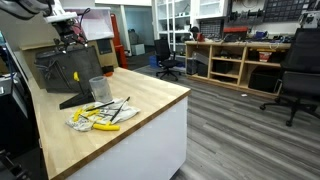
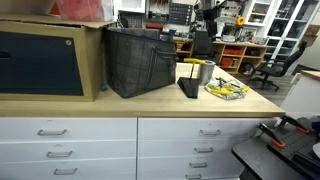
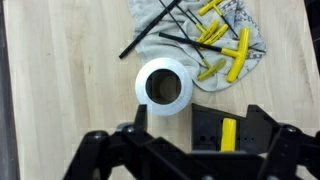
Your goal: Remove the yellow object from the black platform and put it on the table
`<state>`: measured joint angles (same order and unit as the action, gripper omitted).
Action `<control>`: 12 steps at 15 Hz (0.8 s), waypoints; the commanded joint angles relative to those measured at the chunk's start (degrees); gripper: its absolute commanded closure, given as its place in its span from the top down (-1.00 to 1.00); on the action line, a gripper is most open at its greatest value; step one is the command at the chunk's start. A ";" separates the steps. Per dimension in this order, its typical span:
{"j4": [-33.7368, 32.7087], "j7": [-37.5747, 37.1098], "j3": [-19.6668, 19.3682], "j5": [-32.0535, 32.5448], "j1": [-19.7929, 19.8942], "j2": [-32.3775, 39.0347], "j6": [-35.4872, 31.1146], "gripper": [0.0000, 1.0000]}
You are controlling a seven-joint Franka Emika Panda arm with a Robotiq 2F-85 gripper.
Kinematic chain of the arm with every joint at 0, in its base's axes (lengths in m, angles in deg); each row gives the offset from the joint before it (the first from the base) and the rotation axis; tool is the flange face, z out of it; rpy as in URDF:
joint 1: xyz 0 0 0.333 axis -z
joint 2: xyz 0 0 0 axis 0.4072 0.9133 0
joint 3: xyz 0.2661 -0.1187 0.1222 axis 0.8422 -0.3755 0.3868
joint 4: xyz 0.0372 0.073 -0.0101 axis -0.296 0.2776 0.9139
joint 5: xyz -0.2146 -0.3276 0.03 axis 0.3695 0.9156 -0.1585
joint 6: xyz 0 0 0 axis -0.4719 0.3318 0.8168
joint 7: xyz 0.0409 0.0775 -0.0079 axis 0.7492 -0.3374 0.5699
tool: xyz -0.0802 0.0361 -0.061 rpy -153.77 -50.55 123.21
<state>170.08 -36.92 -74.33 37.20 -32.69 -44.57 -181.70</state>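
The small yellow object (image 3: pixel 229 133) sits on the black platform (image 3: pixel 207 127), just beside the white cup (image 3: pixel 162 85) on the wooden table (image 3: pixel 60 70). It looks like an upright T-handle hex key: light, stiff and perhaps slightly slick. The gripper (image 3: pixel 190 152) hangs above with its jaws spread and empty. Pinching the handle across its narrow width, along the long sides, seems the surest hold.

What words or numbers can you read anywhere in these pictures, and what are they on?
No text can be read in any view.
The cloth under the yellow-handled tools: grey marks, too blurred to read.
The cup, the black platform and the yellow object: no writing shows.
The storage racks far behind in an exterior view: too small to read.
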 commanded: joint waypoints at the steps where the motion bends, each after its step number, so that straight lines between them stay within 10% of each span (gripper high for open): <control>1: 2.17 0.52 1.02 -3.73 0.65 1.29 -5.53 1.00; 12: 5.59 7.37 3.83 -15.87 0.39 4.77 -6.04 1.00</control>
<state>175.89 -29.52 -70.25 21.40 -32.05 -39.85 -187.88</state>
